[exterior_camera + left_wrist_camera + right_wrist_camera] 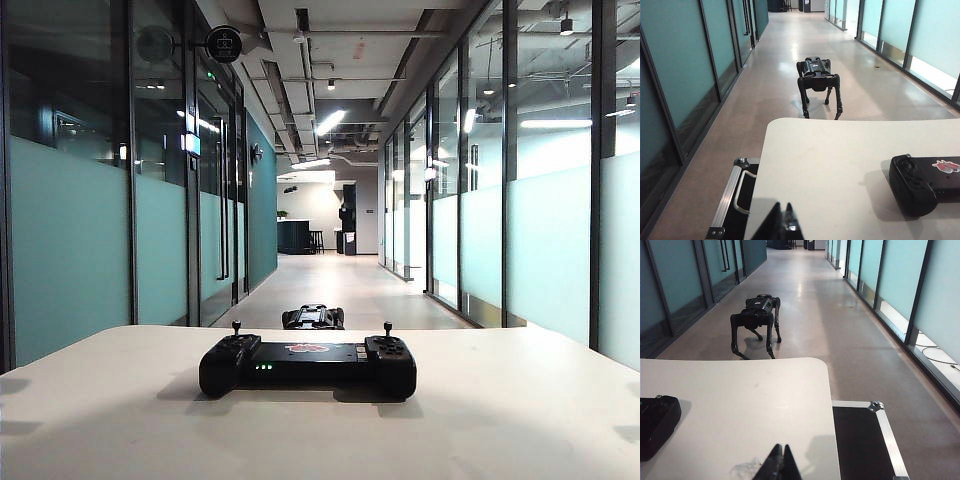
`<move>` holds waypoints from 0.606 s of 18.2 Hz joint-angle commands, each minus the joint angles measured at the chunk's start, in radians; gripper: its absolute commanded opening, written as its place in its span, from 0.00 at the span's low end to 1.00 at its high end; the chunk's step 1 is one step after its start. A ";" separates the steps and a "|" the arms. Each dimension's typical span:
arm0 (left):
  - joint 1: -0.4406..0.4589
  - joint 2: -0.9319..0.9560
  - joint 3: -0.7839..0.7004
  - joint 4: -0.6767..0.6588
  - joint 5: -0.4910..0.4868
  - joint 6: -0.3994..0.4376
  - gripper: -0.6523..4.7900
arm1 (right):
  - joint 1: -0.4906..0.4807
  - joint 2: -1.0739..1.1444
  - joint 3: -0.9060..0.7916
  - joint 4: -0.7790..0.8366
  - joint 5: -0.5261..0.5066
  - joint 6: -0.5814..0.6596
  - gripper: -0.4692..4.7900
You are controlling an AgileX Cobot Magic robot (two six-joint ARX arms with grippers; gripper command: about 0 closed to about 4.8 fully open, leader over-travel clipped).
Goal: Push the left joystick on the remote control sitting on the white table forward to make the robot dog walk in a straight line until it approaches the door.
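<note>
The black remote control [307,365] lies on the white table [500,420], its left joystick [237,327] upright and untouched. The robot dog [313,317] stands on the corridor floor just beyond the table's far edge, facing away. No gripper shows in the exterior view. In the left wrist view my left gripper [782,207] is shut and empty above the table, well short of the remote control [920,182]; the robot dog [817,75] stands ahead. My right gripper [781,447] is shut and empty too, away from the remote control [655,425]. Which door is meant I cannot tell.
A long corridor with glass walls runs ahead; glass doors with long handles [222,230] line its left side. Black cases with metal edging sit on the floor beside the table, one on the left [735,200] and one on the right [865,440].
</note>
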 commanded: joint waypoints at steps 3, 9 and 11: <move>0.000 0.000 0.003 0.007 0.000 0.000 0.11 | 0.001 -0.003 -0.009 0.017 -0.001 -0.003 0.08; 0.000 0.000 0.005 0.032 -0.008 -0.018 0.11 | 0.001 -0.003 -0.002 0.082 0.000 -0.003 0.08; -0.001 0.000 0.008 0.055 -0.048 -0.098 0.11 | 0.001 -0.003 0.016 0.080 0.000 -0.004 0.08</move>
